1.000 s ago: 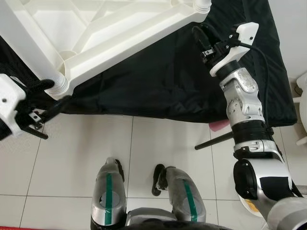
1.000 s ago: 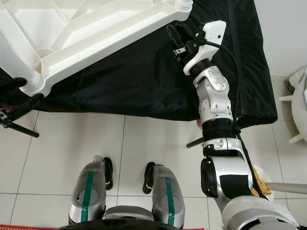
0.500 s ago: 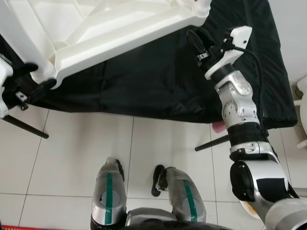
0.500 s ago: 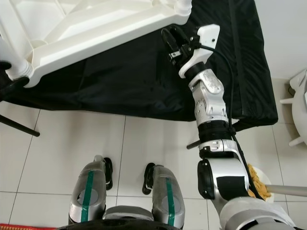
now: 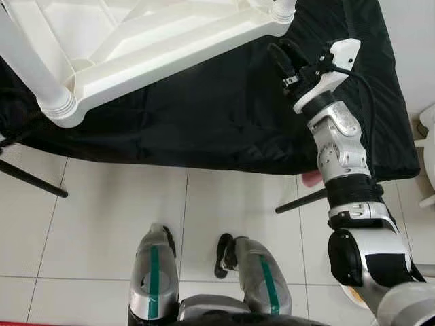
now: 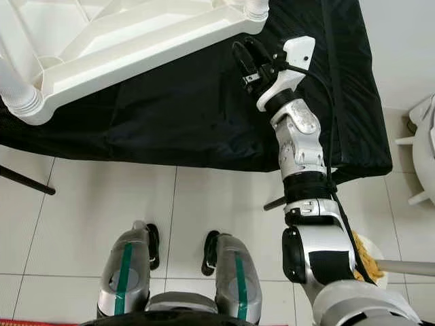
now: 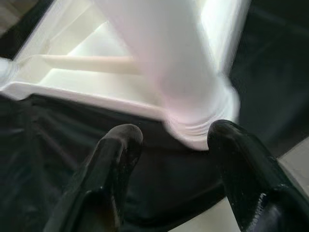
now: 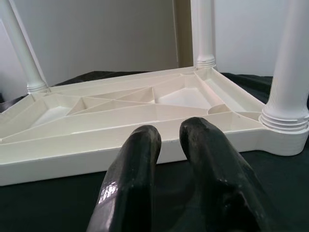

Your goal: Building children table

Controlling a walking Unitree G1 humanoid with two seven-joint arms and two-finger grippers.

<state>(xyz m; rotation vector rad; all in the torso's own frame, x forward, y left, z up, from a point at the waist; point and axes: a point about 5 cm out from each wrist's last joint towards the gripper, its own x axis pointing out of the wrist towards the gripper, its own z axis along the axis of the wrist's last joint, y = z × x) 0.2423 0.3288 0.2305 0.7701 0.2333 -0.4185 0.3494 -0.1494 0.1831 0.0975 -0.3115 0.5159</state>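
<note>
Nearest are the robot's own legs [image 5: 204,285] on bare white floor tiles [image 5: 88,224], with open floor between them and the black-draped worktop [image 5: 224,115]. A thin black bar [image 5: 34,180] slants across the tiles under the worktop's near left corner; another [image 5: 299,202] juts out under its near right edge beside the right arm.

Over the cloth toward the right end, the right gripper [image 8: 169,140] hovers just short of the table's near rim, its fingers [image 8: 133,169] almost together and holding nothing.

The upturned white children table [image 5: 156,41] lies on the worktop's left and middle, legs up, its near left corner inside the near edge. There the left gripper [image 7: 174,140] is spread wide short of the corner leg [image 7: 169,63], not touching it.
</note>
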